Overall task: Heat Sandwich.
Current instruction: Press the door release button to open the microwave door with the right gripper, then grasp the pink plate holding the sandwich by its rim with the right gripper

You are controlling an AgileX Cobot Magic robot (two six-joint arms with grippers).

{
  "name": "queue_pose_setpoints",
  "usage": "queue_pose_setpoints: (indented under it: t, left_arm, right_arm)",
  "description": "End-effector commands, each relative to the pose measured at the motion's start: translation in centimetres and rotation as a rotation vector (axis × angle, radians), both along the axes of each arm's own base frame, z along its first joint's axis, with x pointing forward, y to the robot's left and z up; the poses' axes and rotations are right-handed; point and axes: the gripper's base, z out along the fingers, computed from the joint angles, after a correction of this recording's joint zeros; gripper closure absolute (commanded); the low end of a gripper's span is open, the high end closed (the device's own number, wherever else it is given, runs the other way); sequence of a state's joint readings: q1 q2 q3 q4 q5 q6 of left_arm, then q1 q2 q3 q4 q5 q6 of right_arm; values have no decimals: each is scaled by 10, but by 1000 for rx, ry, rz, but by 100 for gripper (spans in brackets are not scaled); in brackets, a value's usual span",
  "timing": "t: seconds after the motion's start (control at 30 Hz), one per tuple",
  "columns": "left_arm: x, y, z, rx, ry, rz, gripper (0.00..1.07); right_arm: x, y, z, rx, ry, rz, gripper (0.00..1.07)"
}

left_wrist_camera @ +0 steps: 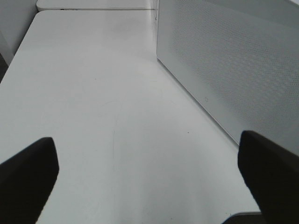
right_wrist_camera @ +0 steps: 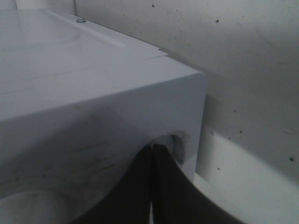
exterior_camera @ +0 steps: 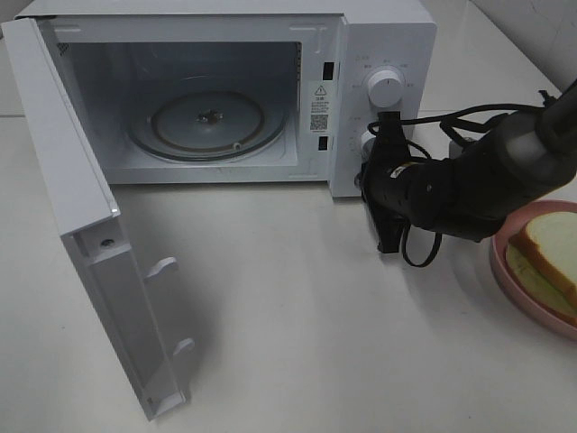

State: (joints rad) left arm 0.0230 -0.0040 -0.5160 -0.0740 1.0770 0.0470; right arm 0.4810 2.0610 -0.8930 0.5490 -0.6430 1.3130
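Exterior high view puts the sandwich at the far right edge, lying flat on a pink plate on the table, partly cut off by the frame. From the right gripper it lies off to the right and nearer the front, and the right arm's dark forearm passes over the plate's back rim. The left arm is out of sight here, so the right is plainly the nearer. What shows of the sandwich runs slantwise, from back-left to front-right. It is pale bread with a tan crust and a yellowish-green layer peeping out along the lower side, tidy and unsquashed.

The right gripper has its fingers pressed together on nothing, tips up against the control panel of the microwave by a knob. The left gripper is spread wide and empty over the table, beside the microwave's perforated wall. The door stands swung open to the left and the turntable is bare, so I'd judge the carry runs from the plate leftward, past the panel, into the cavity.
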Motion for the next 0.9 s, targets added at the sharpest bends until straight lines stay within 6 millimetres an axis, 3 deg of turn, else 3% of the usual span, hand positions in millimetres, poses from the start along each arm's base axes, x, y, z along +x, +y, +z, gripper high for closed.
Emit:
queue_pose_setpoints:
  t: [0.03, 0.53, 0.9]
  left_arm:
    - [-2, 0, 0, -9, -28, -2, 6]
    - [-2, 0, 0, -7, -28, -2, 6]
    - [-2, 0, 0, -7, -28, -2, 6]
  right_arm:
    - [0, 0, 21, -12, -89, 36, 107]
    - [-30, -5, 29, -131, 69, 200, 107]
    - [-53, -3, 41, -384, 175, 552, 106]
